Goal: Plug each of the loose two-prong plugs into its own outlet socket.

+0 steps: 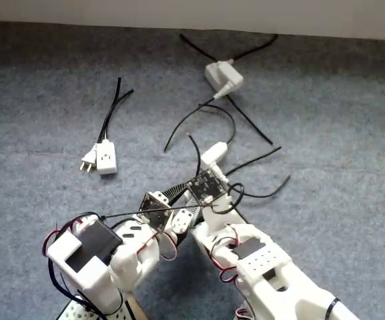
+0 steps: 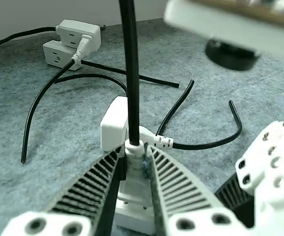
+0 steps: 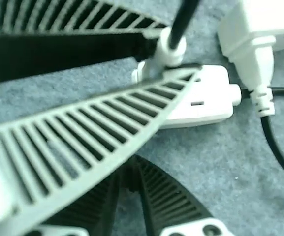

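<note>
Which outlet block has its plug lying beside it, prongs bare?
The outlet block at the high view's left: its plug lies alongside, prongs exposed, not inserted.

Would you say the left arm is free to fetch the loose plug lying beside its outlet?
Probably not yet: the left gripper is shut on another plug; the loose plug lies unobstructed.

No text, number or sign can be read, neither on the white plug [image 2: 133, 146] pinched in the left gripper [image 2: 134, 156] nor on the outlet block [image 3: 208, 91] just beyond that gripper (a small dark dash there, no letter).
</note>
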